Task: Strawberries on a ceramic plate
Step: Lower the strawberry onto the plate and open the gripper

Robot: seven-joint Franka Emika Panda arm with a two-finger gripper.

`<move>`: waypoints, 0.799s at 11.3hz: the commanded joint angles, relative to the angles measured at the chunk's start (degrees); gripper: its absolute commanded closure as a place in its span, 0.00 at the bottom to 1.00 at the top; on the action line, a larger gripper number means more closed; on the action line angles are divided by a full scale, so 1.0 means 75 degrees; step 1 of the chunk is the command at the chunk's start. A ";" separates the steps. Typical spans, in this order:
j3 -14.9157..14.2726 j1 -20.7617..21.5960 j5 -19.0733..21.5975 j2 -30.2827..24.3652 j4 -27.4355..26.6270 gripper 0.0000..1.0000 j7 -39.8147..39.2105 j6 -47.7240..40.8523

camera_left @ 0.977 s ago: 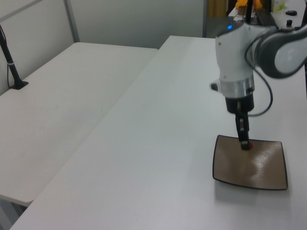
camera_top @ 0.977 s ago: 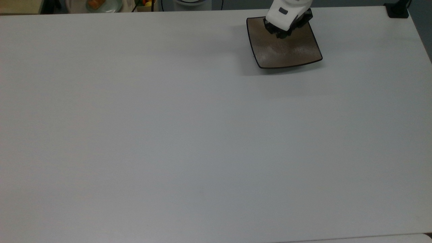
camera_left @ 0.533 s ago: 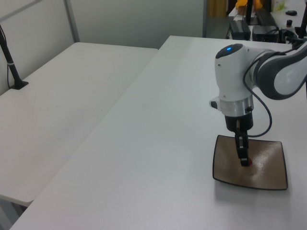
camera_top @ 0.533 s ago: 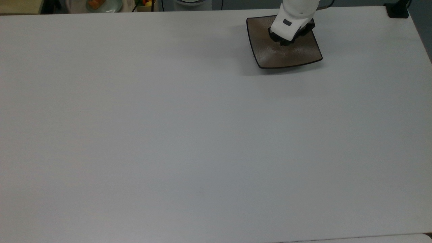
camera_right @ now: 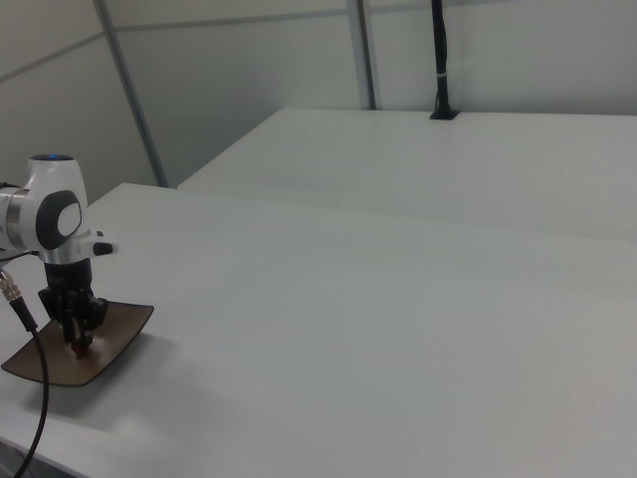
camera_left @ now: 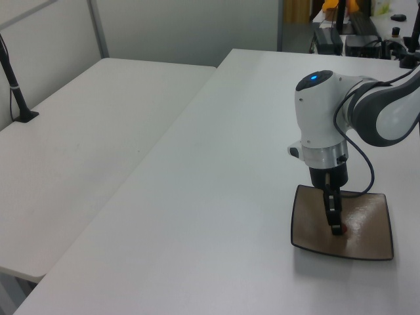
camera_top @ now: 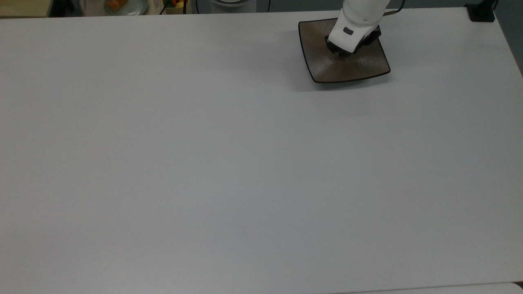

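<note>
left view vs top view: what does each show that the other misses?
Left view: a bit of red, the strawberry, at the gripper tips low over the ceramic plate, plus a second white table alongside. Top view: a pale round plate with orange food beyond the table's far edge. Both: the white arm above the square brown plate on the white table.

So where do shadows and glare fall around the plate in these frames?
Top view: the ceramic plate casts a soft shadow toward the top view's lower left on the table. Left view: a pale sheen on the glaze right of the gripper. Right view: a faint shadow beside the plate.
</note>
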 commanded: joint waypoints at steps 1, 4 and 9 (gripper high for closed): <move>-0.0044 0.0078 0.0097 -0.0077 -0.0100 0.16 0.0077 0.0217; -0.0044 0.0078 -0.0009 -0.0369 0.0239 0.00 0.0077 0.0147; -0.0242 -0.0424 -0.0945 -0.1084 0.1805 0.00 0.0065 -0.1720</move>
